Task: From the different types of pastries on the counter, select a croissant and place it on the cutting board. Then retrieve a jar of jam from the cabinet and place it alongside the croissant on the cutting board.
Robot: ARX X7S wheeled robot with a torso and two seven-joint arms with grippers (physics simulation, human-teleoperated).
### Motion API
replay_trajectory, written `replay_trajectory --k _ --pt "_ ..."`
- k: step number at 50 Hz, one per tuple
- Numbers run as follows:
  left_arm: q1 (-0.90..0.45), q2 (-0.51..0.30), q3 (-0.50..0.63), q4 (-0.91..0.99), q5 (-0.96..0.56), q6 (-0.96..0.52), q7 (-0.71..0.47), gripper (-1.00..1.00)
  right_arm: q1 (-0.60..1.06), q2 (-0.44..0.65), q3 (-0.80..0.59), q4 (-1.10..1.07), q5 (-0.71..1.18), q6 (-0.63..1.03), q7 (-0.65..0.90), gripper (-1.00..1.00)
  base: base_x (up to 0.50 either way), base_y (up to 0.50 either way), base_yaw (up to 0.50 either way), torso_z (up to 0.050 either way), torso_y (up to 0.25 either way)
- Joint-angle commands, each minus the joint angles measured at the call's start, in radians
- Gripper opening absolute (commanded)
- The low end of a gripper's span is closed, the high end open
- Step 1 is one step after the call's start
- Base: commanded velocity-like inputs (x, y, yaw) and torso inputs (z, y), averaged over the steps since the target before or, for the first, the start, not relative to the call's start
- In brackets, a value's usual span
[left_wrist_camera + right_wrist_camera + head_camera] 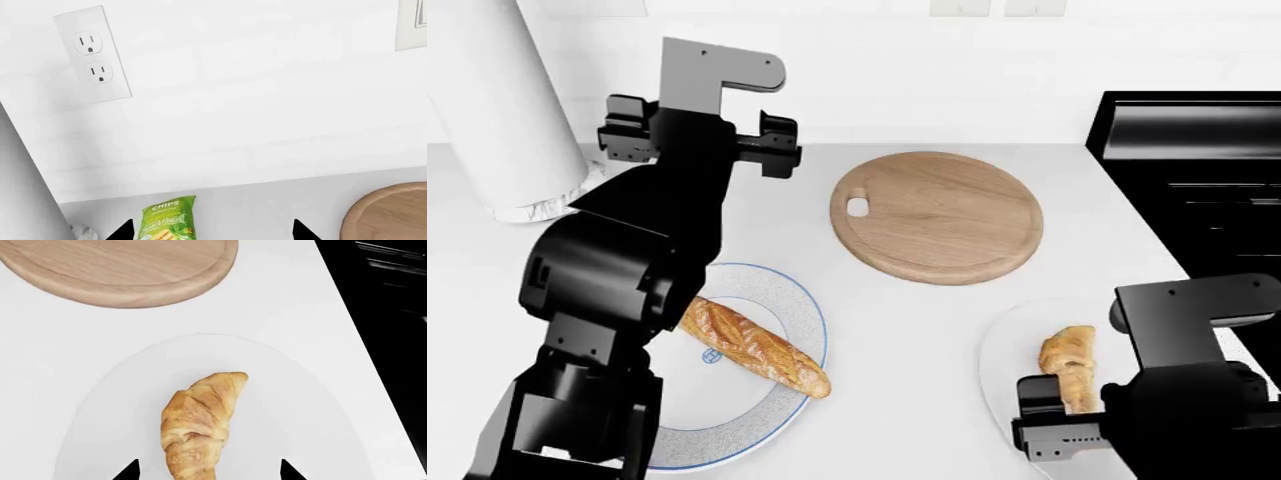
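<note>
Under R gripper [208, 471]: croissant [199, 422].

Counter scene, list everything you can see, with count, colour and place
cutting board: one, light wood, round, on the counter's far middle, bare
croissant: one, golden, on the plain white plate, right front
baguette: one, golden-brown, on the blue-rimmed plate, left front
chips bag: one, green, near the back wall
wall outlet: one, white, on the backsplash
counter: one, white
stove: one, black, right edge
left pincer: one, black, open, raised near the wall
right pincer: one, black, open, tips either side of the croissant's near end
</note>
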Motion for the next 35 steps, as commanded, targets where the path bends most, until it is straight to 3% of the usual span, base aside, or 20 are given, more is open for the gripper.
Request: replay_trajectory --k 1,12,35 --pt "-0.004 -0.003 0.009 -0.030 -0.004 0.019 0.000 1.00 -0.021 -0.030 -0.022 0.065 -0.048 -0.001 -0.066 1.00 0.00 0.00 0.00 0.000 0.000" --pt "-0.007 -0.004 0.017 -0.041 -0.011 0.022 -0.001 1.00 -0.018 -0.100 -0.039 0.172 -0.091 0.024 -0.123 1.00 0.00 0.00 0.00 0.000 0.000" --pt "-0.015 -0.011 0.022 -0.054 -0.026 0.029 -0.008 1.00 -0.041 -0.110 -0.046 0.240 -0.125 0.023 -0.198 1.00 0.00 0.00 0.00 0.000 0.000"
